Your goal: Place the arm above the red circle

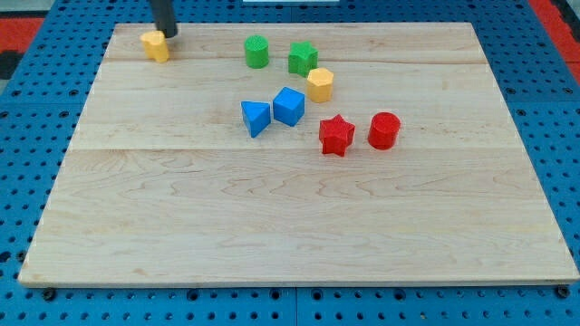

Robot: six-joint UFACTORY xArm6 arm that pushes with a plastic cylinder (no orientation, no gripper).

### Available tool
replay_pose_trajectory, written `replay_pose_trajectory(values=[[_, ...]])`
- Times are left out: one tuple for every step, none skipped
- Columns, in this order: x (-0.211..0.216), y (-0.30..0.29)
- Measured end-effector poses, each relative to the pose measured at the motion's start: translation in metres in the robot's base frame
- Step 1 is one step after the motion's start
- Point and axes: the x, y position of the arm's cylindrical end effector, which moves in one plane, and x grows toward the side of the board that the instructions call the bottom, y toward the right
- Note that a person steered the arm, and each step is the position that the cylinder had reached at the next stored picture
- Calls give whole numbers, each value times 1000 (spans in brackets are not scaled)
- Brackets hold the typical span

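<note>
The red circle (384,130) stands on the wooden board (299,226) at the view's middle right, just right of a red star (336,136). My rod comes down at the view's top left, and my tip (169,35) touches or nearly touches the right side of a yellow block (156,45) there. The tip is far to the left of the red circle and higher in the view.
A green cylinder (257,52), a green star-like block (303,58) and a yellow hexagon (320,84) sit at top centre. A blue triangle (256,118) and a blue cube (288,106) lie left of the red star. Blue pegboard surrounds the board.
</note>
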Motion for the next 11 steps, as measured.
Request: replay_pose_trajectory(values=[[-2, 32], [5, 74], [11, 42], [13, 66], [26, 72], [25, 28], [45, 66], [-23, 71], [-13, 132], [14, 232], [42, 314]])
